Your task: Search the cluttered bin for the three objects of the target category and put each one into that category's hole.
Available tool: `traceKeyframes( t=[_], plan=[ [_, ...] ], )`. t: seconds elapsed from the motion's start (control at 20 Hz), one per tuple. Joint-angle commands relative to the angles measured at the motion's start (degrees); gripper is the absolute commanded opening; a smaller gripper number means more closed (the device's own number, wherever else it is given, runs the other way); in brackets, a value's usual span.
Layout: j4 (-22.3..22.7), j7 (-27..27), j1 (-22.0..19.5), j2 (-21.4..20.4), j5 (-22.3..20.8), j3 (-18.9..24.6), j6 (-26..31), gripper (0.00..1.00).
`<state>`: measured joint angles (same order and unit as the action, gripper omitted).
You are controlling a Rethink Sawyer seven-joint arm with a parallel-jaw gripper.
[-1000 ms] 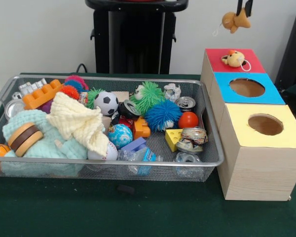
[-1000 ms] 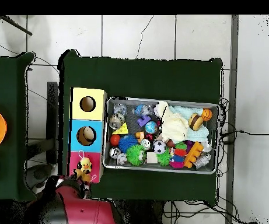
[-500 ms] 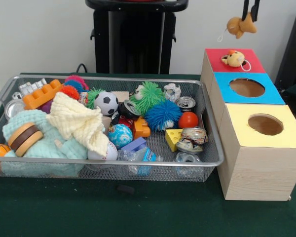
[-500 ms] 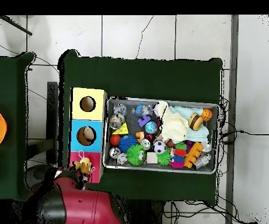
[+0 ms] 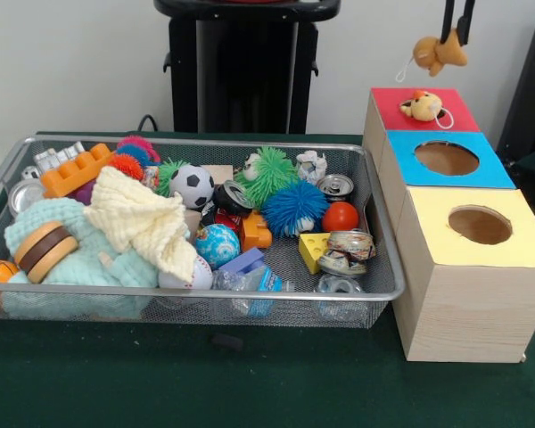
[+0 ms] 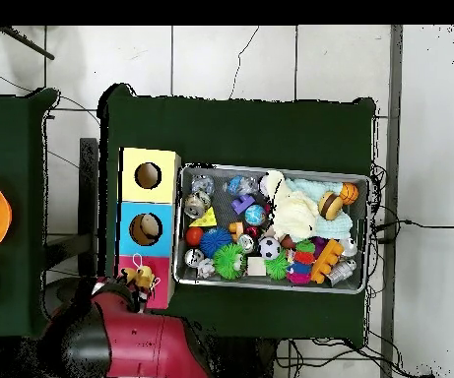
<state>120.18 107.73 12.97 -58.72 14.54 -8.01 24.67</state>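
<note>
Your gripper is at the top edge of the front view, fingers clamped on a small orange plush toy that hangs below them with a thin loop trailing off its left side. It's in the air above and slightly behind the red box, not touching anything.

On the red top there's a second plush toy, yellowish with an orange tuft, lying over where the hole would be. I can't see the red box's hole in either view, so I can't tell whether that toy is jammed in the opening or just resting on the lid.

Next along the row: blue box and yellow box, both holes open and empty.

Step in hand, as I read it: the drop-off of a plush toy into the red hole. Judging by the toy on the lid, this looks like the second of three, but that's a guess.

Next move: bring the held toy over the red opening, lower it, then let go. Watch the toy already there, since it may block the hole or get knocked off the box.

The bin is well to the side, still packed: spiky balls, soccer ball, cans, cheese wedge, knit cloths. A small grey-white figure near the back rim may be the third candidate; too small to tell.

In the overhead view the red arm sits at the bottom, with the toy over the red box's end.
</note>
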Motion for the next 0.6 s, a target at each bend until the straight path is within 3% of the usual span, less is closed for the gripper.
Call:
traceKeyframes(
  t=[0.05, 0.6],
  plan=[
    [-2.38, 11.73, -1.09, 4.43, 1.89, 2.70, -4.15, 0.00],
    [-2.95, 7.88, -5.15, 5.54, 0.93, 4.27, -4.85, 0.00]
  ],
)
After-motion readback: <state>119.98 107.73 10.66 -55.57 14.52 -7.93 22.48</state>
